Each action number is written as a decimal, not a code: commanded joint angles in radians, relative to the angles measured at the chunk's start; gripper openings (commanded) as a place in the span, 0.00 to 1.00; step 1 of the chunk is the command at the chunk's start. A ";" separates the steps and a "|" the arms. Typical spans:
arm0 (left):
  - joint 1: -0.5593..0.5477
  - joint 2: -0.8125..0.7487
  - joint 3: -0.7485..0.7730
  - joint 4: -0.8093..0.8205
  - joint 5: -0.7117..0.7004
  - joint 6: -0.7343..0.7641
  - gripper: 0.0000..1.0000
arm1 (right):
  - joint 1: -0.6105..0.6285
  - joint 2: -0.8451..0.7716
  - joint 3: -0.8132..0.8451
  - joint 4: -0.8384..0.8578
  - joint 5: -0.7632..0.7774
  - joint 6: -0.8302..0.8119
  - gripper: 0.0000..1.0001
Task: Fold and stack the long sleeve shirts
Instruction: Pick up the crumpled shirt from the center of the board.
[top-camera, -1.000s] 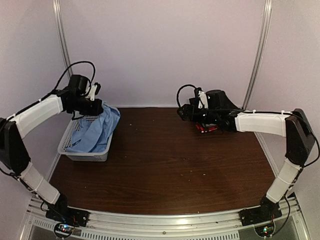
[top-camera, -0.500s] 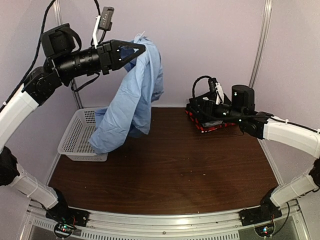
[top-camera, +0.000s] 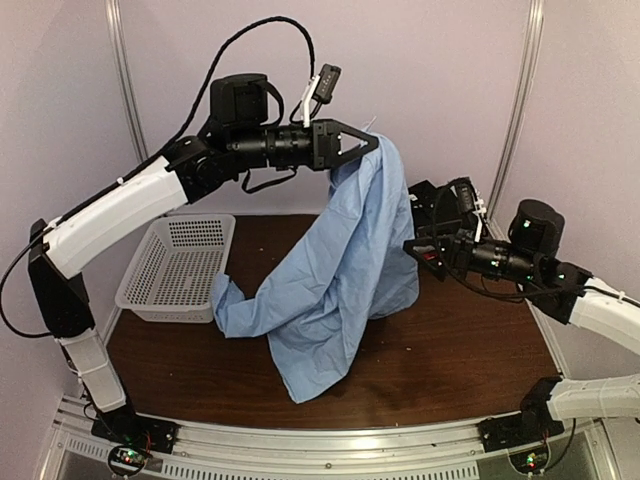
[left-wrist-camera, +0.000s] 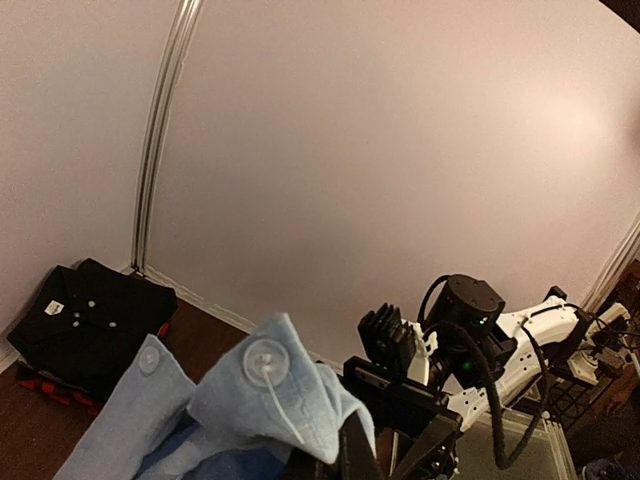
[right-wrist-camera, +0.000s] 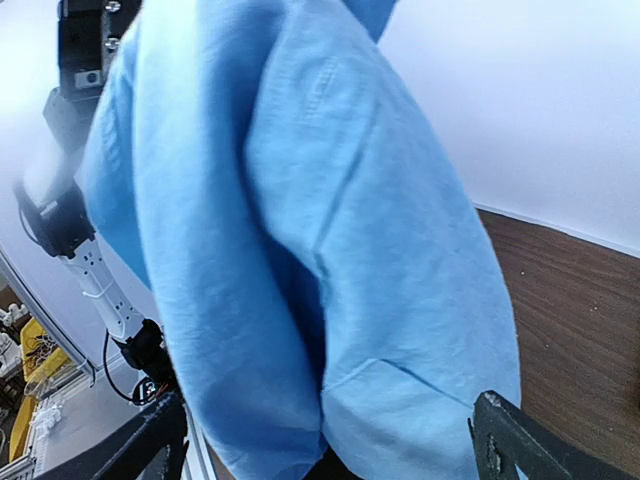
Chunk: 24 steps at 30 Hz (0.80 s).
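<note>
Top external is showing left gripper (top-camera: 372, 143) pinching the light blue collared button-up cloth shirt (top-camera: 340, 270) aloft, hem lying mid dark wooden table (top-camera: 460, 350), right gripper (top-camera: 413, 247) gaping beside it; pre-fold, next prob. needing 2nd grab to spread.

Basket (top-camera: 175, 270) left; shirt (top-camera: 340, 290) hangs centre, hem on table (top-camera: 450, 350); folded stack (left-wrist-camera: 85, 330) back right.

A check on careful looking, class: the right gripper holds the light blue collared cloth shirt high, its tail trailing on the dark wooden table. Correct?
No: the left gripper holds the light blue collared cloth shirt high, as the top external view shows; the right gripper stands open by it. The tail does trail on the dark wooden table.
</note>
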 joint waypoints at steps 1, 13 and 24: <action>-0.007 0.062 0.120 0.133 0.001 -0.081 0.00 | 0.031 -0.070 -0.012 -0.057 0.061 -0.018 1.00; -0.007 0.154 0.190 0.264 -0.033 -0.216 0.00 | 0.165 -0.031 -0.113 -0.053 0.302 -0.007 0.96; 0.027 -0.003 0.034 0.209 -0.175 -0.140 0.00 | 0.202 -0.021 -0.091 -0.193 0.486 -0.085 0.00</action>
